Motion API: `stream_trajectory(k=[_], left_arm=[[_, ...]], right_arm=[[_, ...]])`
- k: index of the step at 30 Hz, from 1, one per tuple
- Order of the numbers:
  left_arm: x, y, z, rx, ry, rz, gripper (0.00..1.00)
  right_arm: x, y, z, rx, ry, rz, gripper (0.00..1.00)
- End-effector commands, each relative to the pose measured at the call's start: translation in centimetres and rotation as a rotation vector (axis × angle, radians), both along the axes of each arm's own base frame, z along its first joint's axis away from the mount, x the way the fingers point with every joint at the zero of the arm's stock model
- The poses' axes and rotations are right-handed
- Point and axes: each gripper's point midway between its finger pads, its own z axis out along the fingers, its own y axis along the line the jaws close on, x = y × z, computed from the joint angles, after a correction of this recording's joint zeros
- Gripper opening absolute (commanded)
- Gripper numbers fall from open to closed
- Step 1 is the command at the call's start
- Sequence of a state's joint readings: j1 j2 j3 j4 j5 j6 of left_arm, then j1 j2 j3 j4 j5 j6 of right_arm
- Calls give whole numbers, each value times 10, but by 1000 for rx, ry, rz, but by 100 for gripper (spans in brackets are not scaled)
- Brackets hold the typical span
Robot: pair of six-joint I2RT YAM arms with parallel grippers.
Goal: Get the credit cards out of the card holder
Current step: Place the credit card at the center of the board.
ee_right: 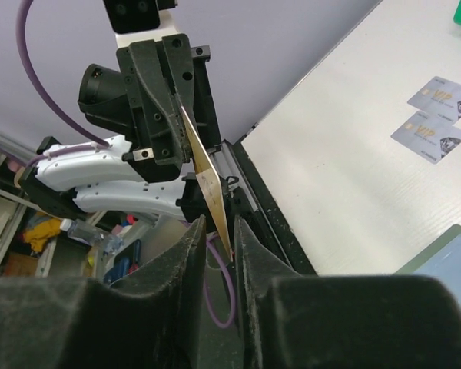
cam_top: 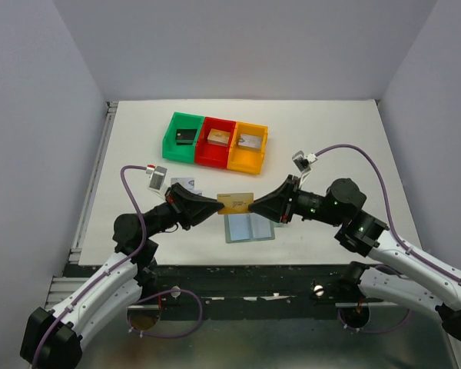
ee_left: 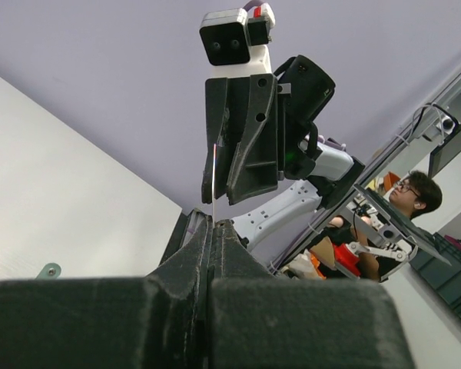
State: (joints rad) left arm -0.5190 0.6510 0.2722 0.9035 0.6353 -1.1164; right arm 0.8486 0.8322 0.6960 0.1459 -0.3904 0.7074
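Observation:
A tan-gold credit card (cam_top: 235, 203) hangs in the air between my two grippers, above the open card holder (cam_top: 248, 228) lying flat on the table. My left gripper (cam_top: 217, 206) is shut on the card's left end; in the left wrist view the card (ee_left: 213, 181) shows edge-on, rising from the closed jaws of that gripper (ee_left: 213, 223). My right gripper (cam_top: 255, 206) is at the card's right end. In the right wrist view the card (ee_right: 206, 175) reaches down between the slightly parted fingers of this gripper (ee_right: 219, 224), with a gap on one side. Two silvery-grey cards (cam_top: 183, 183) lie on the table.
Green (cam_top: 183, 138), red (cam_top: 217, 141) and orange (cam_top: 248, 146) bins stand in a row at the back, each holding cards. The two silvery cards (ee_right: 438, 115) and a corner of the card holder (ee_right: 455, 254) show in the right wrist view.

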Motion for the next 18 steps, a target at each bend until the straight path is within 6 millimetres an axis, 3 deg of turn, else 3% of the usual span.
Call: stream_trajectory(k=[1, 5, 6, 8, 11, 12, 14, 18], left_arm=[[-2, 2, 4, -19, -22, 4, 0], [-1, 2, 2, -15, -16, 8, 0], [1, 3, 2, -13, -9, 19, 7], [7, 5, -2, 3, 13, 53, 33], [17, 12, -7, 25, 34, 125, 62], [21, 14, -10, 41, 47, 145, 87], [29, 20, -13, 66, 67, 201, 91], [53, 37, -34, 127, 179, 357, 91]], right_arm=[[-1, 1, 4, 24, -24, 19, 23], [1, -2, 2, 21, -25, -1, 2], [4, -5, 2, 18, -24, -21, 0], [10, -13, -2, 4, -12, -65, 0], [20, -27, -4, -12, -1, -124, 0], [26, -33, -6, -34, 2, -154, 0], [39, -48, -14, -88, 25, -224, 0], [81, -94, -60, -246, 166, -438, 0]])
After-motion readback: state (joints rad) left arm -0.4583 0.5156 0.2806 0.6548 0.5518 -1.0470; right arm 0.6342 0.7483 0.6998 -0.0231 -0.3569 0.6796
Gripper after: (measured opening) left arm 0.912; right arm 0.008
